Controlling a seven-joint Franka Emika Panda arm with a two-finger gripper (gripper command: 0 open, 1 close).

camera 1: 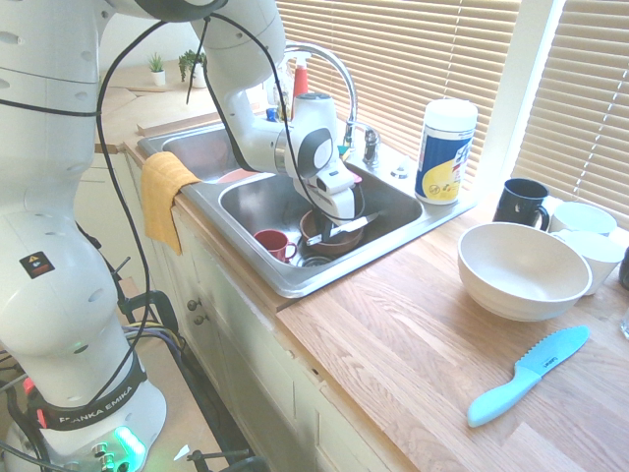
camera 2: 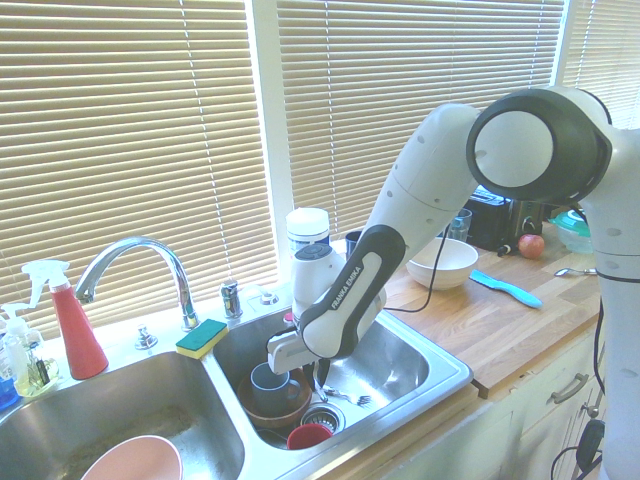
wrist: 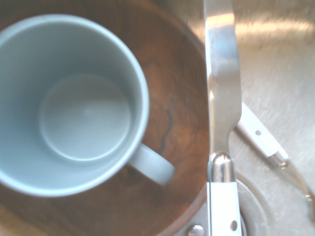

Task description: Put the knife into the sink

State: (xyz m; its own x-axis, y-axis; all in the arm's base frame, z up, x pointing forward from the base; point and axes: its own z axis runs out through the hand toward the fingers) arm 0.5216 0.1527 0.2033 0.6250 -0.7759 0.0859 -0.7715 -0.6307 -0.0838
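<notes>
My gripper (camera 1: 330,230) hangs low inside the right basin of the sink (camera 1: 398,211), shut on the knife (camera 1: 360,223). The knife's silver blade sticks out sideways from the fingers, just above a brown wooden bowl (camera 1: 332,244). In the wrist view the knife (wrist: 222,98) shows a white riveted handle and a plain metal blade, running along the rim of the wooden bowl (wrist: 172,98). A pale blue mug (wrist: 74,103) sits in that bowl. From the other side, the gripper (camera 2: 321,370) is down in the same sink (camera 2: 410,360), beside the bowl (camera 2: 262,408).
A red cup (camera 1: 273,243), a fork (camera 2: 345,397) and another white-handled utensil (wrist: 261,140) lie in the basin. The faucet (camera 1: 334,69) arches over the sink's back edge. On the counter stand a wipes canister (camera 1: 445,150), a white bowl (camera 1: 523,268) and a light blue plastic knife (camera 1: 528,375).
</notes>
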